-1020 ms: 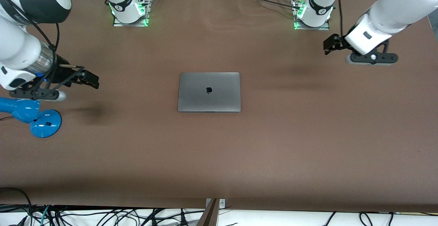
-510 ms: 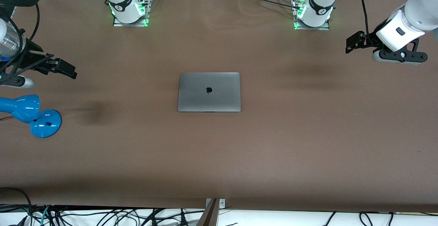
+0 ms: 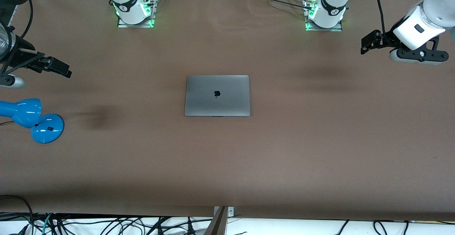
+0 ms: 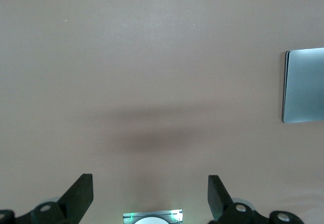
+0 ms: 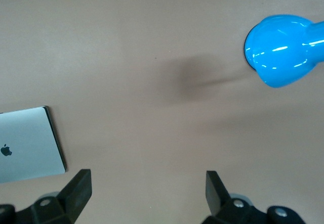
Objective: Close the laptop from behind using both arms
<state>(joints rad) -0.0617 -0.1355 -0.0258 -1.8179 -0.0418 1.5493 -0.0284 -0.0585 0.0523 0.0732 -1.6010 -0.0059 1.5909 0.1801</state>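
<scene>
The space-grey laptop (image 3: 217,95) lies shut and flat in the middle of the brown table, apple logo up. Part of it shows in the left wrist view (image 4: 304,85) and in the right wrist view (image 5: 28,144). My left gripper (image 3: 369,42) is open and empty, up in the air over the table at the left arm's end. My right gripper (image 3: 58,67) is open and empty, up over the table at the right arm's end. Both grippers are well away from the laptop. Both wrist views show their fingertips (image 4: 81,193) (image 5: 78,188) spread wide over bare table.
A blue desk lamp (image 3: 32,119) stands at the right arm's end of the table, nearer to the front camera than my right gripper; its head shows in the right wrist view (image 5: 281,49). The arm bases (image 3: 134,9) (image 3: 325,12) stand at the table's top edge.
Both arms have drawn outward and upward, away from the laptop, each toward its own end of the table. The laptop has not moved and stays shut.
</scene>
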